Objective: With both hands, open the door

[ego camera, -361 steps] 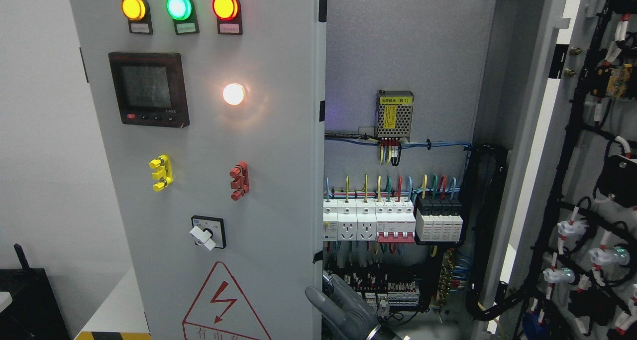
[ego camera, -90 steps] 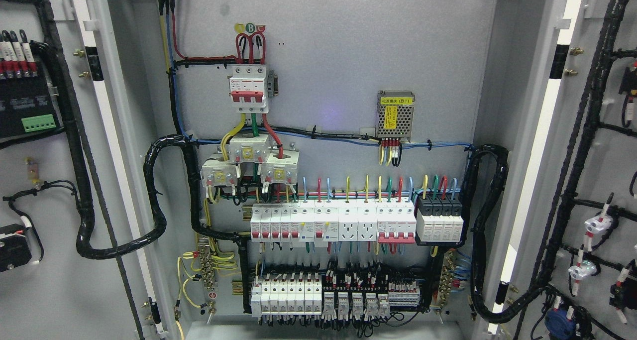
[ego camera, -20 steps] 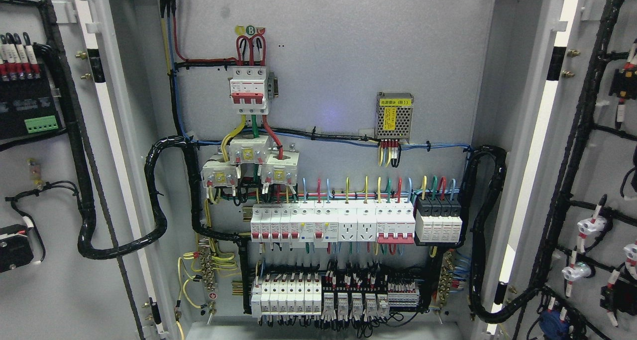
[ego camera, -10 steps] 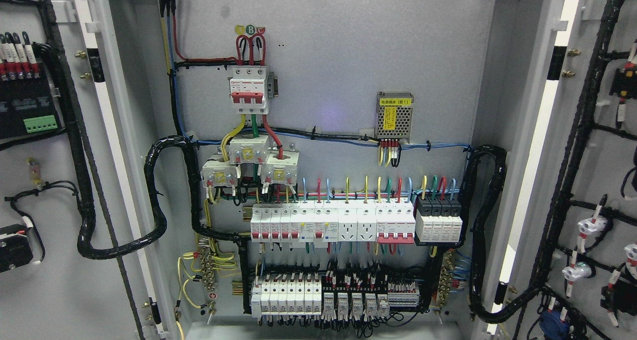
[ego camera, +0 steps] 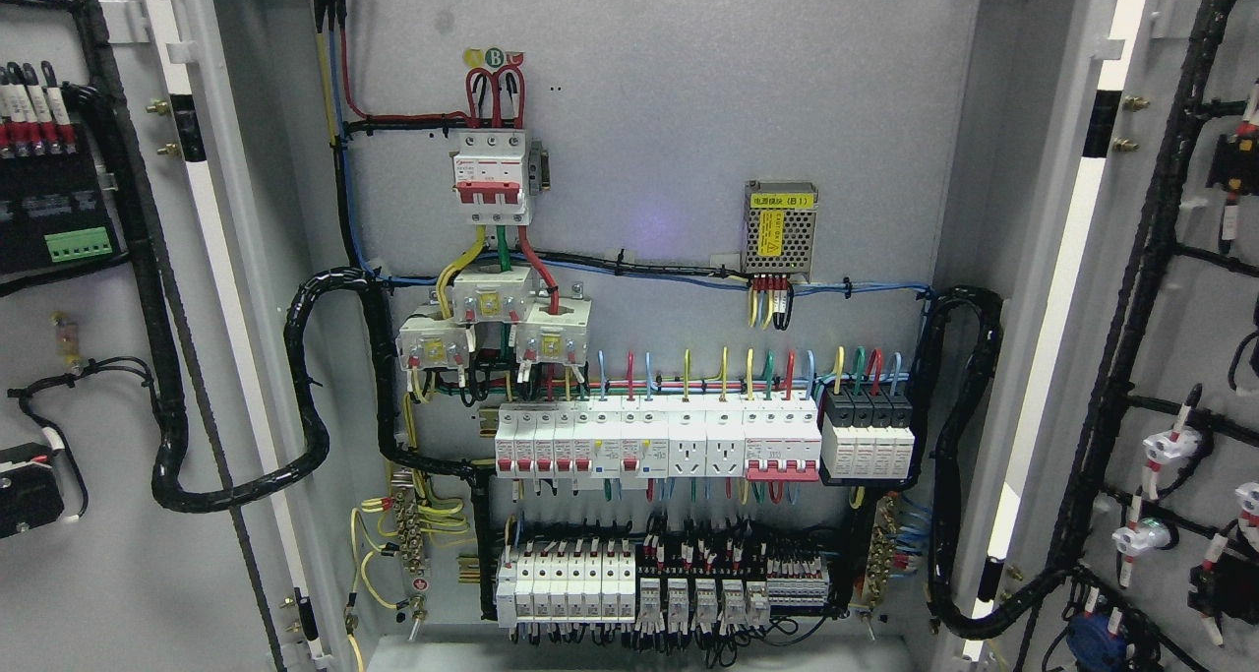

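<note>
- Both doors of the cabinet [ego camera: 679,111] are swung wide open: the left door [ego camera: 79,554] fills the 9 o'clock side and the right door [ego camera: 1195,298] the 3 o'clock side, and you only see their inner faces with wiring.
- No robot hand anywhere in the shot, so can't tell whether the fingers are apart or curled.
- Readable stuff: the little mesh power supply [ego camera: 780,226] at about 1 o'clock from centre has a yellow label with Chinese characters ending in "(B1)". There's a smaller yellow sticker on the mesh, too tiny to read.
- Up at 11 o'clock, over the red-handled main breaker [ego camera: 490,176], are round coloured tags [ego camera: 492,59]; the green one says "B". The yellow and red ones are half hidden behind wires.
- The row of white breakers [ego camera: 657,441] sits just below centre, with more small breakers [ego camera: 629,593] at 6 o'clock. Print on them is too small.
- A green terminal block [ego camera: 77,245] sits on the left door at 9 o'clock.
- Versus 18 seconds back: the left door was shut then, showing lamps, a meter and the lightning warning sign, with a grey hand at the bottom. Since half a second ago, basically nothing has moved.
</note>
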